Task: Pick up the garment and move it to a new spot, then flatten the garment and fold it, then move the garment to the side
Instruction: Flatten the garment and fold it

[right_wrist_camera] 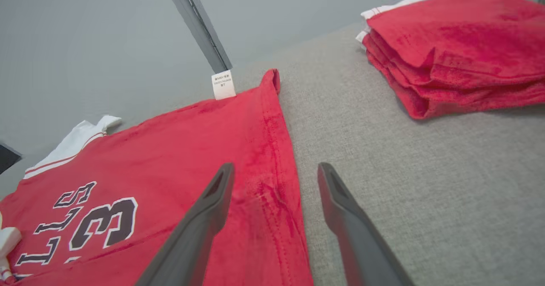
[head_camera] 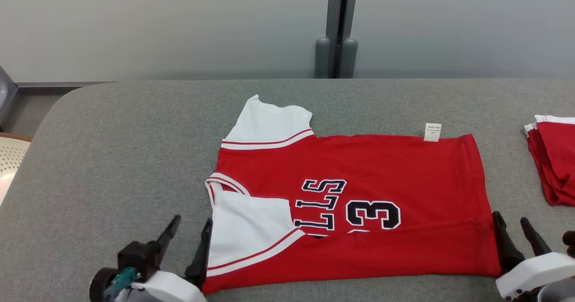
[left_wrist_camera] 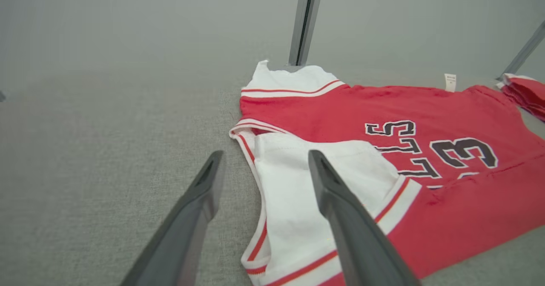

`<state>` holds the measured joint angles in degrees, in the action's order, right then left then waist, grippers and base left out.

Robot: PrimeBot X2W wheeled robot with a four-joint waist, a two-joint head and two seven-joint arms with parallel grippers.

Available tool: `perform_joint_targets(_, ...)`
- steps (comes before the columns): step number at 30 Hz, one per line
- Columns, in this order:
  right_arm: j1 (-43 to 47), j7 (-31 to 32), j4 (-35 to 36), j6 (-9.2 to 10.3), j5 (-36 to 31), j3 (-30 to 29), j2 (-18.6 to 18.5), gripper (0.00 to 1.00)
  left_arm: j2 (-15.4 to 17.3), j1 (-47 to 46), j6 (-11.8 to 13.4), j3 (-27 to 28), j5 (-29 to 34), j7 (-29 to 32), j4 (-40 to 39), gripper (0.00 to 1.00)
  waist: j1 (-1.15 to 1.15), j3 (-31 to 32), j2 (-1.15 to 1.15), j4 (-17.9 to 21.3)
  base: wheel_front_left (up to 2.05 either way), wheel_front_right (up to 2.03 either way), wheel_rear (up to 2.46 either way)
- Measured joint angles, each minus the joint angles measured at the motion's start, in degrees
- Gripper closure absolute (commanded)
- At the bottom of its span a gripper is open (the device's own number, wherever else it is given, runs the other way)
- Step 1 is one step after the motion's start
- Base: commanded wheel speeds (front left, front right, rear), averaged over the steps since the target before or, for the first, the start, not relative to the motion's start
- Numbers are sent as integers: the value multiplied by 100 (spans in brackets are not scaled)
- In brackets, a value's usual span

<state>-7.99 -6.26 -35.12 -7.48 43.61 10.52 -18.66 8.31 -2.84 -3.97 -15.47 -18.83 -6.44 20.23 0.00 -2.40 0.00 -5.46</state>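
The garment [head_camera: 382, 167] is a red jersey with white sleeves, dark lettering and a "3". It lies flat across the grey table [head_camera: 112, 149], its near long edge folded up over the print. My left gripper [head_camera: 192, 222] stands open at the collar end, holding nothing. In the left wrist view the left gripper [left_wrist_camera: 267, 156] has one finger over the white sleeve [left_wrist_camera: 298, 179] and the other over bare table. At the hem end my right gripper [head_camera: 511, 218] is open too. In the right wrist view the right gripper [right_wrist_camera: 276, 169] straddles the garment's [right_wrist_camera: 170, 150] hem edge.
A stack of folded red garments [head_camera: 555, 158] lies at the table's right edge, close to the right gripper, and appears as the red stack [right_wrist_camera: 460, 52] in the right wrist view. A grey post [head_camera: 337, 28] stands behind the table. A pale basket [head_camera: 9, 158] sits off the left edge.
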Motion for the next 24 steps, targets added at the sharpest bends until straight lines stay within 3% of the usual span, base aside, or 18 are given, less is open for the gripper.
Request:
perform_joint_targets(4, -35, -641, 531, -1, -514, -37, -4, 0, -138, -224, -12, 246, -131, -760, -325, 0, 0, -55, 0, 26, 0, 0, 0)
perform_joint_targets(12, -218, -848, 1256, -1, -1402, -408, 241, 0, -366, -697, -109, 409, 33, -855, -542, 0, 0, -346, 0, 88, 0, 0, 0)
perform_joint_targets(17, -636, -862, 1385, -1, -1820, -408, 424, 0, -205, -1464, -43, 325, 312, -577, 389, 0, 0, -711, 0, 198, 0, 0, 0)
perform_joint_targets(24, -1323, -806, 1366, -1, -2111, -296, 477, 0, 124, -3251, -271, -69, 471, 127, 1396, 0, 0, -1379, 0, 431, 0, 0, 0)
